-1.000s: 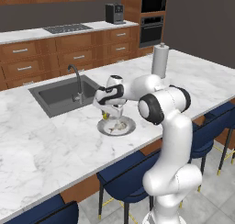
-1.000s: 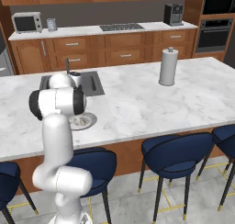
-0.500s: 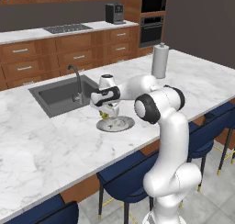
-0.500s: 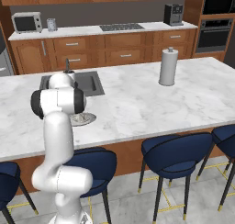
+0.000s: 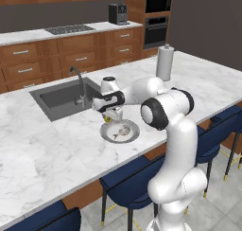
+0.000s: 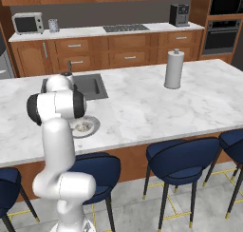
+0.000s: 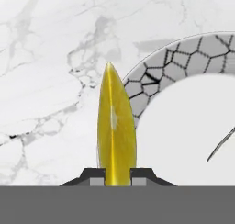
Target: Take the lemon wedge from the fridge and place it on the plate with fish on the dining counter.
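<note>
The lemon wedge (image 7: 116,131) is a narrow yellow sliver standing upright between my fingertips, with my gripper (image 7: 117,175) shut on it. In the left base view my gripper (image 5: 112,115) hangs just over the far left rim of the plate with fish (image 5: 107,132), on the dining counter (image 5: 47,149). The pale piece of fish (image 5: 124,130) lies near the plate's middle. In the hand view the plate's crackle-patterned rim (image 7: 183,58) curves to the right of the wedge, which hangs over the marble beside it. My arm hides part of the plate (image 6: 90,127) in the right base view. A grey sliver of the fridge (image 6: 2,60) shows at the left edge.
A dark sink (image 5: 61,98) with a curved tap (image 5: 79,79) lies just behind the plate. A paper towel roll (image 5: 164,62) stands further right on the counter. Dark blue stools (image 6: 180,155) line the near edge.
My gripper, still shut on the lemon wedge, has come down and slightly left towards the plate's far rim. The plate and fish have moved.
</note>
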Robot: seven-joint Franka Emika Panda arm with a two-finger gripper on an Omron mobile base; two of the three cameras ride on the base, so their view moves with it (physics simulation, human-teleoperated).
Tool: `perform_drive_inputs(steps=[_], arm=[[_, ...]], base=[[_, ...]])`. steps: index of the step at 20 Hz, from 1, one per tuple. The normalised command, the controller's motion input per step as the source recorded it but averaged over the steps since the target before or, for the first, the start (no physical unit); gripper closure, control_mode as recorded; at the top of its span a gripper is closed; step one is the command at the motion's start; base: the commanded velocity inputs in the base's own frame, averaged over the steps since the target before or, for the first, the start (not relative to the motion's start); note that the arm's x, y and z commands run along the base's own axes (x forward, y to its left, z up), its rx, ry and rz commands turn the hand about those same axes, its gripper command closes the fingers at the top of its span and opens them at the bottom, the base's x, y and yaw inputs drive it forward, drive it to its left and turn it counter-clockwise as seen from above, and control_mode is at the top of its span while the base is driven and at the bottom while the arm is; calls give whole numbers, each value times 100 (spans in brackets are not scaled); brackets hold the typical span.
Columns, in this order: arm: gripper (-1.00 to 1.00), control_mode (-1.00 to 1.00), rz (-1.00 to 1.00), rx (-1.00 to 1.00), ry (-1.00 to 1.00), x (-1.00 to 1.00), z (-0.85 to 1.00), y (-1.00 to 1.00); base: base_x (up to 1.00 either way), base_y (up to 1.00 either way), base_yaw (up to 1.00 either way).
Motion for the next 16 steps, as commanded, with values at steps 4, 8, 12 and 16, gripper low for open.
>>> perform_drive_inputs(steps=[4, 8, 12, 16], arm=[[100, -100, 0, -3, -12, -39, 1, -1], [100, -100, 0, 0, -1, -4, 0, 0], [100, -100, 0, 0, -7, -37, 0, -29], [100, -100, -1, 0, 0, -5, 0, -7]], base=[[0, 0, 0], [0, 0, 0], [0, 0, 0], [0, 0, 0]])
